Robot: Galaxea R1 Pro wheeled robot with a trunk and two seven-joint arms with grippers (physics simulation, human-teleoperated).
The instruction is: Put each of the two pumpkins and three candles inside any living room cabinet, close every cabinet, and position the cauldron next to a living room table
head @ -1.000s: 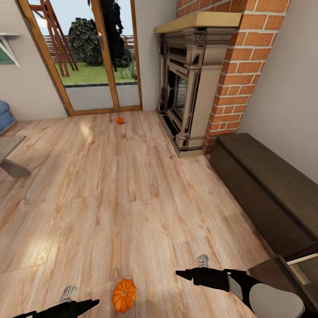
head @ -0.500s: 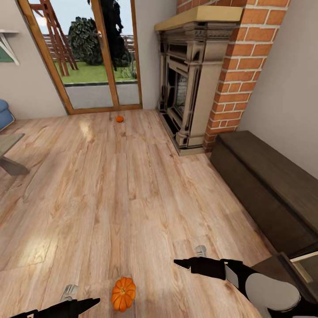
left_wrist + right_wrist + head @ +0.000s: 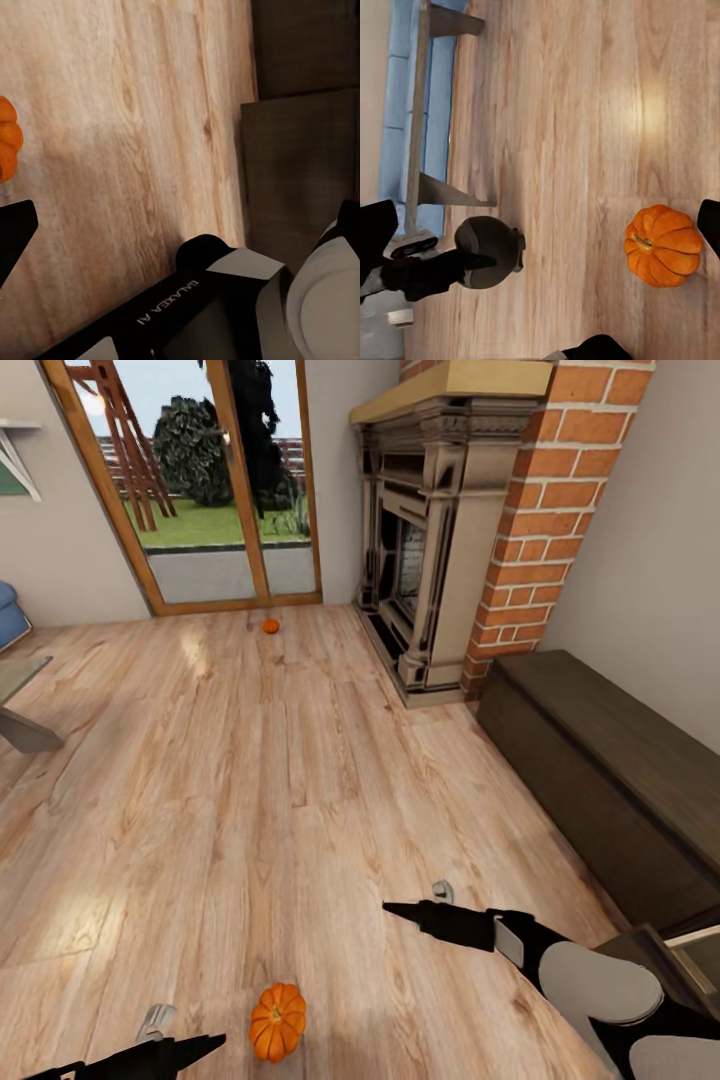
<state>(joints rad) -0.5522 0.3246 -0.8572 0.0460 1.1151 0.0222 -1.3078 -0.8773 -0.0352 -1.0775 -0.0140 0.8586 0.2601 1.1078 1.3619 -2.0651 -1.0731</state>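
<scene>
Black arms, white rounded joints, "GALAXEA AI" lettering

far pumpkin (image 3: 271, 625) too small for detail, cabinet (image 3: 610, 790) cut off

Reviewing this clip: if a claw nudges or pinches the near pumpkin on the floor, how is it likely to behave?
The near pumpkin looks squat and round, sitting free on smooth wood floor, so a sideways nudge would probably make it slide or roll. Its ribbed, curved sides may let flat fingers slip unless they pinch across the middle. Being small, it is likely light enough for one claw.
</scene>
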